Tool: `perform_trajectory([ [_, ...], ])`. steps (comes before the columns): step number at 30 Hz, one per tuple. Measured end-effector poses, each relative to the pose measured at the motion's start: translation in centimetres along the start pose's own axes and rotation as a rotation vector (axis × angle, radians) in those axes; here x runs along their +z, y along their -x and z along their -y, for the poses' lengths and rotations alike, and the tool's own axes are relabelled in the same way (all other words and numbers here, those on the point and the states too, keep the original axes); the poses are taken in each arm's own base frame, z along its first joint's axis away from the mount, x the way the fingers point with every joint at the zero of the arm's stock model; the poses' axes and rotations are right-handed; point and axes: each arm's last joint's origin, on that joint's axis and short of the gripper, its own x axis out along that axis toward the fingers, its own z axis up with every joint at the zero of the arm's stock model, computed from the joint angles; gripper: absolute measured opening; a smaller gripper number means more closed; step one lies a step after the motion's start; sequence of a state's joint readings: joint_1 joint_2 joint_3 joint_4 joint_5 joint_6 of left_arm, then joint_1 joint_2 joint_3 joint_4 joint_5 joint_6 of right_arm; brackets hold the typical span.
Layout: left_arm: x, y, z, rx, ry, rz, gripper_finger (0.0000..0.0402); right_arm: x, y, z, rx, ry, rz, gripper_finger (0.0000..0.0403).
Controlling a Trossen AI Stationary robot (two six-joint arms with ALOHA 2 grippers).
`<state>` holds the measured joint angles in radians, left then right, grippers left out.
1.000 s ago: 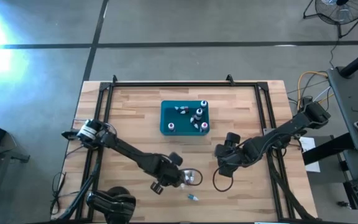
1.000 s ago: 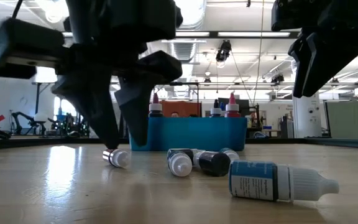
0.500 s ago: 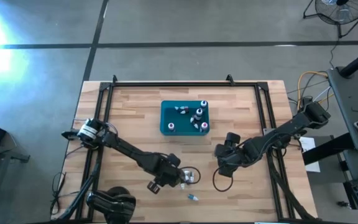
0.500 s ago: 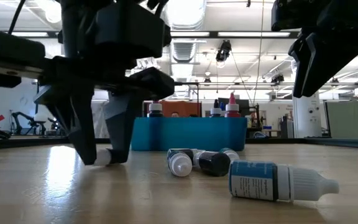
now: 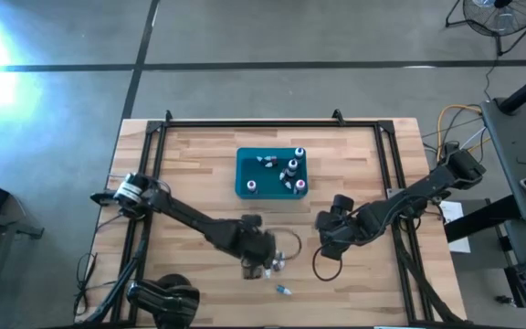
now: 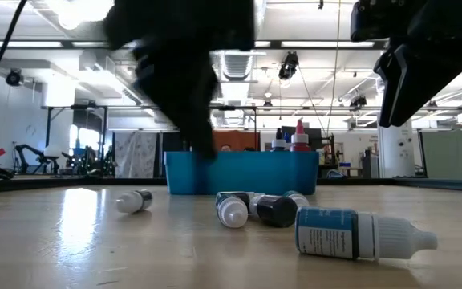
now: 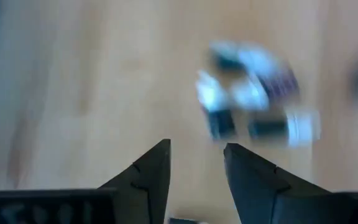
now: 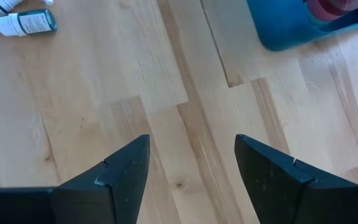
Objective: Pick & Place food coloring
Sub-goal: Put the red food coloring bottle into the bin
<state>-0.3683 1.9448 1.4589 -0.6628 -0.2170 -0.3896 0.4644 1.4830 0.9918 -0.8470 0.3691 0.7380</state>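
Left arm just swung off that little bottle without it

The left pincer [image 7: 196,163], partly open and empty, has shifted toward 3 o'clock over the loose food coloring [image 6: 255,209] on the counter [image 5: 199,169]; the small bottle [image 6: 134,201] it straddled lies alone. Right pincer [image 8: 191,163] hangs partly open, empty, near the bin [image 5: 272,174], so that pick needs redoing.

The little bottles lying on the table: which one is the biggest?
The blue bottle with the white label and pale cap, lying on its side nearest the low camera. It is clearly longer than the small dark bottles clustered behind it.
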Motion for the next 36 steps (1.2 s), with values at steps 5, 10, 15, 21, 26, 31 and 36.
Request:
perform_trajectory([
  [5, 1.1, 1.5, -1.2, 0.079, 0.782, -0.025, 0.0128, -0.4, -0.4, 0.2, -0.017, -0.031, -0.011, 0.0228],
  [10, -0.7, 0.4, 0.0, -0.020, 1.100, -0.191, 0.0128, -0.9, -0.9, 0.4, -0.033, -0.070, -0.026, 0.0228],
  [15, -2.1, -0.3, 1.4, -0.043, 1.204, -0.240, 0.0128, -1.1, -1.1, 0.5, -0.041, -0.059, -0.029, 0.0228],
  [21, -3.0, -0.2, 1.8, 0.030, 1.288, -0.236, 0.0128, -1.0, -1.0, 0.6, -0.073, -0.054, 0.003, 0.0228],
  [26, -3.3, -0.2, 1.4, 0.106, 1.334, -0.211, 0.0128, -1.0, -1.1, 0.6, -0.090, -0.051, 0.019, 0.0228],
  [31, -2.9, -0.3, 1.4, 0.085, 1.372, -0.165, 0.0128, -1.0, -1.1, 0.7, -0.095, -0.037, 0.023, 0.0228],
  [36, -2.9, -0.8, 1.6, 0.097, 1.407, -0.133, 0.0128, -1.0, -1.1, 0.7, -0.100, -0.026, 0.026, 0.0228],
])
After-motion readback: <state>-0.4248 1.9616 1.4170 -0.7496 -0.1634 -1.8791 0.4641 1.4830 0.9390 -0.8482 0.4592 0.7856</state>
